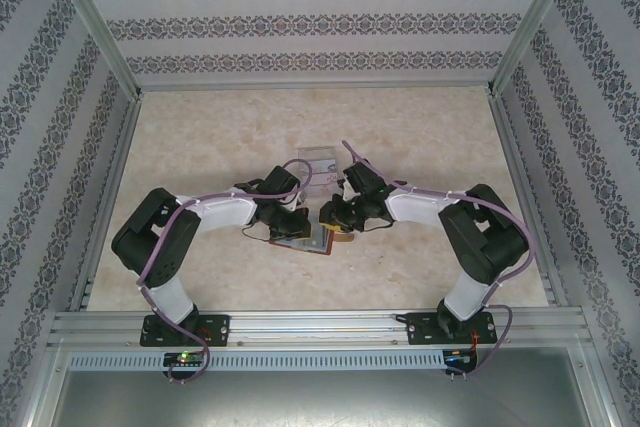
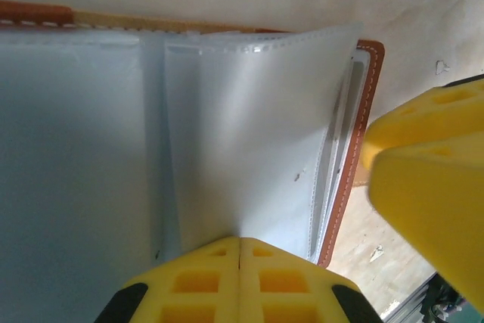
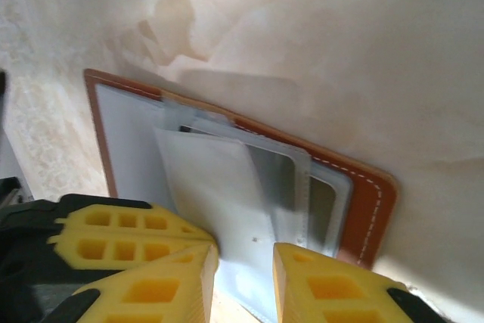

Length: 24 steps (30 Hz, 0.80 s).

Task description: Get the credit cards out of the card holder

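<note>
beige marble tabletop (image 1: 200, 137), patterned walls (image 1: 300, 17); card holder (image 1: 316, 239) lies open mid-table. left wrist: left gripper (image 2: 240, 246) clenched at the near edge of the pale pocket flap (image 2: 249, 134), probably pinching it, contact hidden. right wrist: right gripper (image 3: 246, 285) jaws part-way apart beside the holder's right edge. credit cards (image 3: 281, 179) sit in pockets: light, stiff, slick. pinch an exposed edge while the floppy holder is pinned.

top: wallet (image 1: 310, 243) mostly under arms (image 1: 225, 212) | left wrist: wallet cut off left, bottom | right wrist: near edge behind fingers (image 3: 333, 289); dark pocket content (image 3: 281, 179) unclear
</note>
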Each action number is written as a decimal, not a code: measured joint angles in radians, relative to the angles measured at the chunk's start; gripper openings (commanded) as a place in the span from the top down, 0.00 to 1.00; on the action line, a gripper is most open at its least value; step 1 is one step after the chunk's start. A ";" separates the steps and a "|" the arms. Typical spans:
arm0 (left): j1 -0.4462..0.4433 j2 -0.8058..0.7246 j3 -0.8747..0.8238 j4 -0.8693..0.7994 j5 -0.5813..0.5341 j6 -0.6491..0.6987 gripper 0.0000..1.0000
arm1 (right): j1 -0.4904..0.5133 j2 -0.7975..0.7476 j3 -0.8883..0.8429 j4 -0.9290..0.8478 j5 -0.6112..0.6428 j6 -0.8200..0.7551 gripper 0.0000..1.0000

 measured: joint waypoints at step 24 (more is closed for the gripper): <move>0.000 -0.014 -0.009 0.003 -0.004 -0.007 0.95 | 0.027 0.060 0.079 -0.106 0.027 -0.089 0.69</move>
